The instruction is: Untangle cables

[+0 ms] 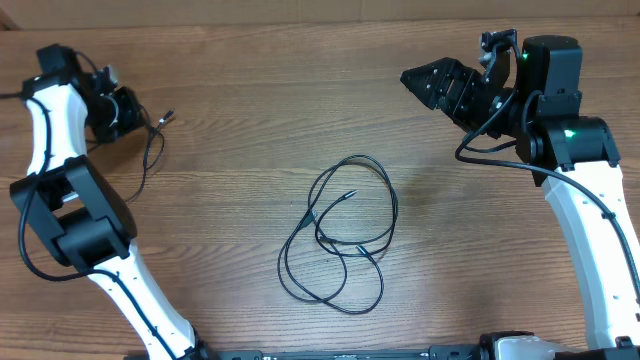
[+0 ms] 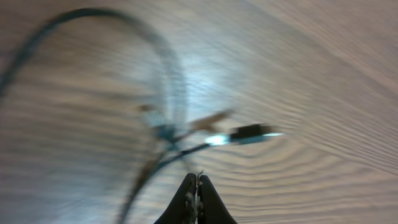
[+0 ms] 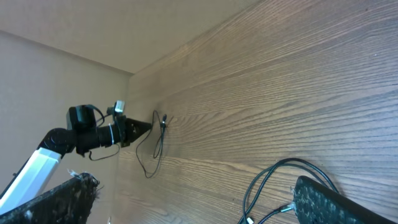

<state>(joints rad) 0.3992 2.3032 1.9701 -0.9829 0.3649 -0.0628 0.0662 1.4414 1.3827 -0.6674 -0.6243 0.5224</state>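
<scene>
A tangle of thin black cables lies in loops at the table's middle, and part of it shows low in the right wrist view. One separate thin cable trails from my left gripper at the far left. That gripper is shut and seems to pinch this cable near its plug; the view is blurred. From the right wrist, the left gripper is seen with the cable hanging from it. My right gripper is open at the far right, with nothing between its fingers.
The wooden table ends at a back edge along the top of the overhead view. Thicker black cables run along the right arm. The white left arm reaches in from the near left.
</scene>
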